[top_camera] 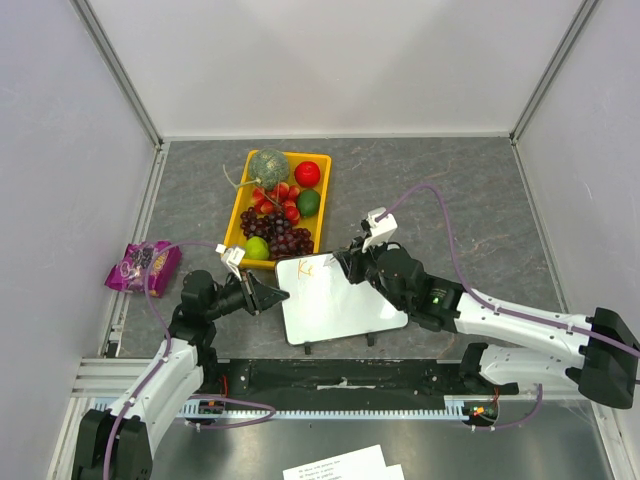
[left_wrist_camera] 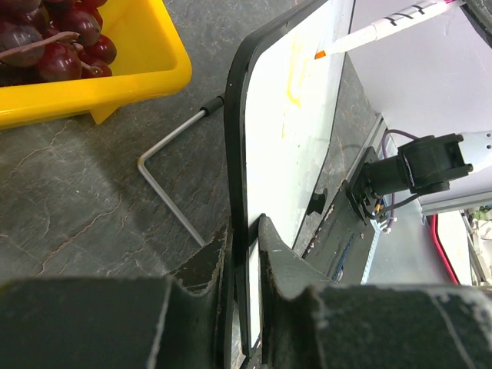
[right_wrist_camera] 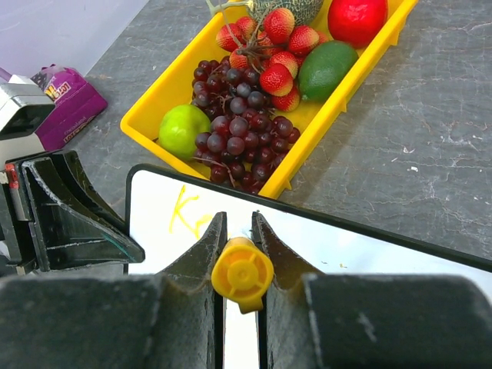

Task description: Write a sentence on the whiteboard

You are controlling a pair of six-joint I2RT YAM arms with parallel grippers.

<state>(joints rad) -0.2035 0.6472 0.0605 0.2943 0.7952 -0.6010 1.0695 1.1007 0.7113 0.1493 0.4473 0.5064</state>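
Only the first orange letters point(right_wrist_camera: 188, 215) are down: the left hand point(top_camera: 272, 296) pinches the whiteboard point(top_camera: 340, 305) by its edge, steadying it, while the right hand point(right_wrist_camera: 238, 224), clamped on an orange marker point(right_wrist_camera: 242, 273), holds the tip just beyond them, and I'd judge the next move calls for light, even strokes onward.

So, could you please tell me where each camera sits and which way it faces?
Top external: above and behind the bases, looking down at the table; both arms show, left pincer and right pincer at the whiteboard.
Left wrist: looks along the whiteboard's edge toward the right arm; own fingers clamp its frame.
Right wrist: looks down at board and yellow tray; own fingers grip the marker.
Shared: all show whiteboard and tray.
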